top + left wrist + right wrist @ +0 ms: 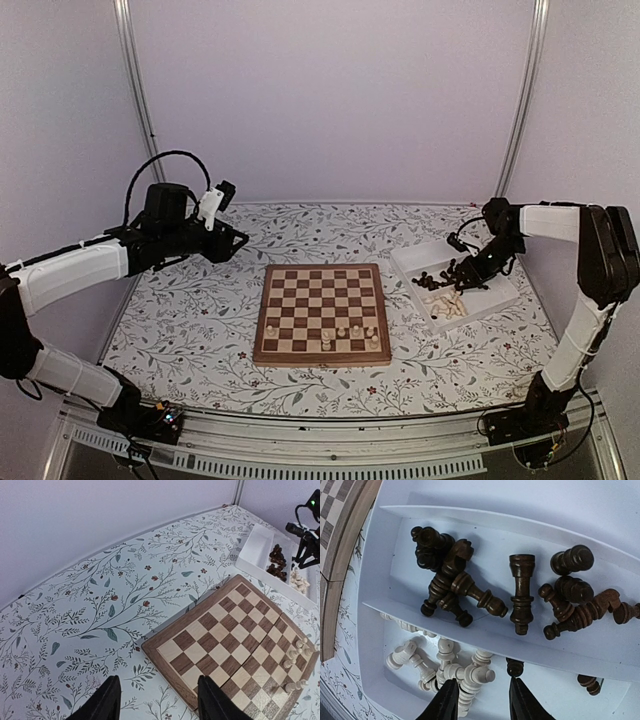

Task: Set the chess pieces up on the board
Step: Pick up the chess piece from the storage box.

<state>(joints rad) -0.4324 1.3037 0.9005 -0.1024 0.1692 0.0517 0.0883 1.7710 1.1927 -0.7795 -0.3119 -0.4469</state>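
Note:
The board [320, 310] lies mid-table with several pale cream chess pieces [342, 334] standing near its front edge; the left wrist view shows the board [235, 635] and those pieces [295, 652] too. More chess pieces lie loose in a white tray [410, 258]: dark brown ones [520, 592] in one compartment, cream ones [445, 655] in the other. My right gripper [482, 682] hangs open just over the cream heap, with the end of one cream piece [481, 673] between its fingers [447, 700]. My left gripper [158, 680] is open, empty, above the cloth left of the board.
A raised divider wall [535, 637] splits the tray, and two dark pieces [515, 666] lie on the cream side. Floral cloth [100, 610] covers the table. White walls and metal posts [135, 90] close off the back and sides.

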